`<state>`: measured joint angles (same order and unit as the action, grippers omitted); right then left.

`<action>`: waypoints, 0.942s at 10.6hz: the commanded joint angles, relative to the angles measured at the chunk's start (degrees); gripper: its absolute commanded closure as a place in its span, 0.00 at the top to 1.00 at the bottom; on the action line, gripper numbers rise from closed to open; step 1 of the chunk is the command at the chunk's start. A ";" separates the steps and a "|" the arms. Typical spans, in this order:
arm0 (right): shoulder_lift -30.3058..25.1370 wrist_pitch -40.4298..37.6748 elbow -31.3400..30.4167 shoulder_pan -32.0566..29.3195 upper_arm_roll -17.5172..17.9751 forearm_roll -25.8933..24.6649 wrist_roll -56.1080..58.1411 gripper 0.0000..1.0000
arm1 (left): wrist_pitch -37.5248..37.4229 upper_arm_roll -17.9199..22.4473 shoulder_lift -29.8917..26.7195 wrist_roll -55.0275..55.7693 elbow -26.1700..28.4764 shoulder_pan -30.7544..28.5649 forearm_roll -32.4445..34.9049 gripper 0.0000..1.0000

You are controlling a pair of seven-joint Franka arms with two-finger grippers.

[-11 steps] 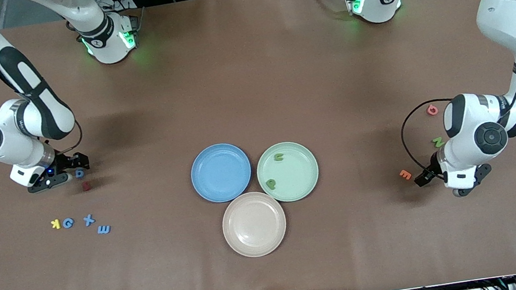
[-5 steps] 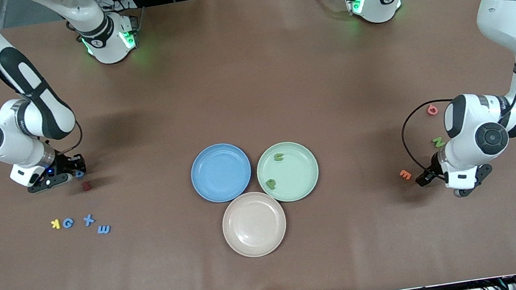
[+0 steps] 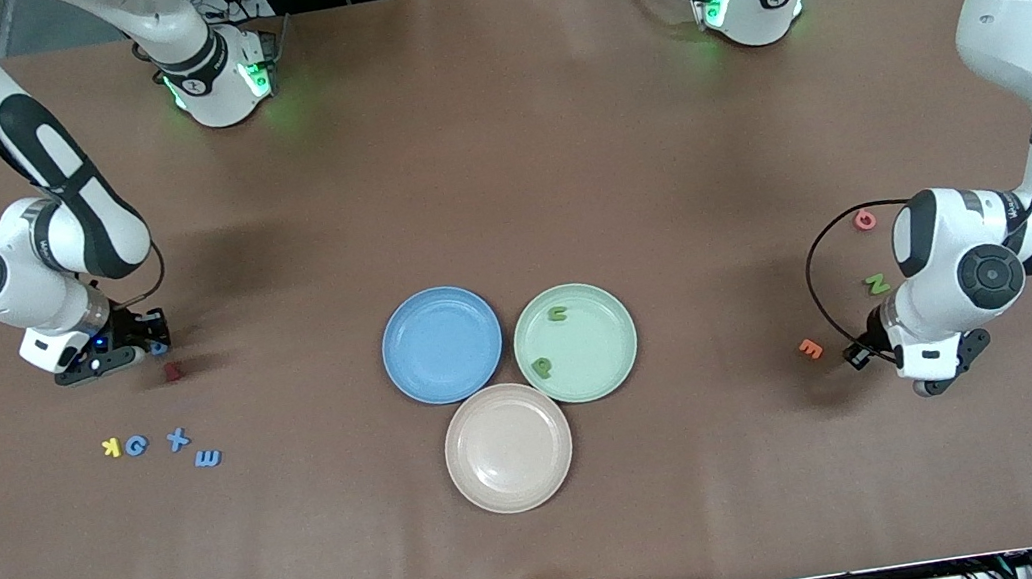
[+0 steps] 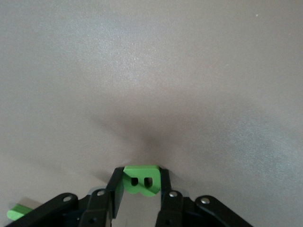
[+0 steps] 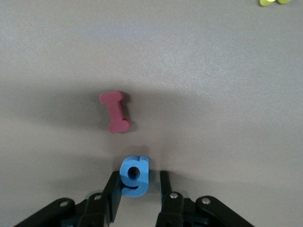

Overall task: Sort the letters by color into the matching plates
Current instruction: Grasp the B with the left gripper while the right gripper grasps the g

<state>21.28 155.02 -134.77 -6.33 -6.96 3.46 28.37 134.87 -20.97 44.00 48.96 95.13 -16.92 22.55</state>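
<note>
Three plates sit together mid-table: blue [image 3: 441,344], pale green [image 3: 597,347] holding two green letters [image 3: 558,314], and beige [image 3: 508,447]. Toward the left arm's end, my left gripper [image 3: 853,355] is low at the table, shut on a green letter B [image 4: 140,180]; the left gripper [image 4: 141,178] presses both its sides. Toward the right arm's end, my right gripper [image 3: 152,343] is down at the table, and a blue letter g [image 5: 134,176] stands between its jaws. One finger of the right gripper [image 5: 139,177] touches it and a small gap shows at the other.
A dark red letter I [image 5: 115,111] lies just past the blue g. Yellow K [image 3: 110,447] and blue G, X, E [image 3: 179,439] lie nearer the front camera. Orange [image 3: 810,348], green N [image 3: 876,283] and pink-red [image 3: 864,219] letters lie by the left gripper.
Both grippers have narrowed from wide open: the left closed onto the green B, the right drew in around the blue g. The left hand shifted slightly toward its own end of the table.
</note>
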 commanded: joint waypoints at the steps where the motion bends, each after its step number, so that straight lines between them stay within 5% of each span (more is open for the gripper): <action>1: 1.66 1.51 0.12 -0.17 0.37 0.76 0.63 0.33 | -0.48 0.40 0.56 -0.79 -0.65 0.13 -0.75 0.00; 5: 2.62 2.39 0.56 0.09 0.45 0.94 0.37 0.30 | -0.48 0.23 -0.40 -0.89 -1.43 0.13 -0.31 0.00; 10: 2.71 2.31 1.00 0.09 0.81 1.03 -0.07 0.08 | -2.76 -4.51 -3.22 10.58 -1.35 4.42 -0.84 0.00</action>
<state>21.26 155.26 -134.72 -6.30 -6.90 3.47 28.37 134.50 -23.71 42.67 51.58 93.43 -16.00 22.54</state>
